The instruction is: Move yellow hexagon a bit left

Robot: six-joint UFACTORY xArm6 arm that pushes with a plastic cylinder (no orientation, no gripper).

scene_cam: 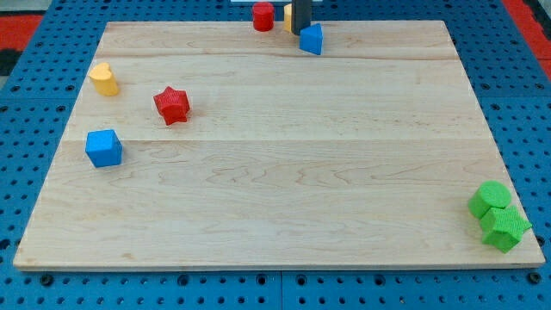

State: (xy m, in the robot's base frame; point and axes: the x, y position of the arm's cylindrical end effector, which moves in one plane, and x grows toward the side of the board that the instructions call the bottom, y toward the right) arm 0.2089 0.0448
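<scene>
The yellow hexagon [287, 17] sits at the view's top edge of the board and is mostly hidden behind my dark rod, with only a yellow sliver showing on the rod's left side. My tip [300, 33] stands just right of the hexagon, seemingly touching it. A red cylinder [263, 15] lies just left of the hexagon. A blue triangular block [312, 40] sits right against the tip's lower right.
A yellow heart-like block [103, 79], a red star [171, 105] and a blue cube [103, 147] lie at the view's left. A green cylinder [490, 199] and a green star [504, 227] touch each other at the bottom right corner. The wooden board [284, 189] lies on a blue pegboard.
</scene>
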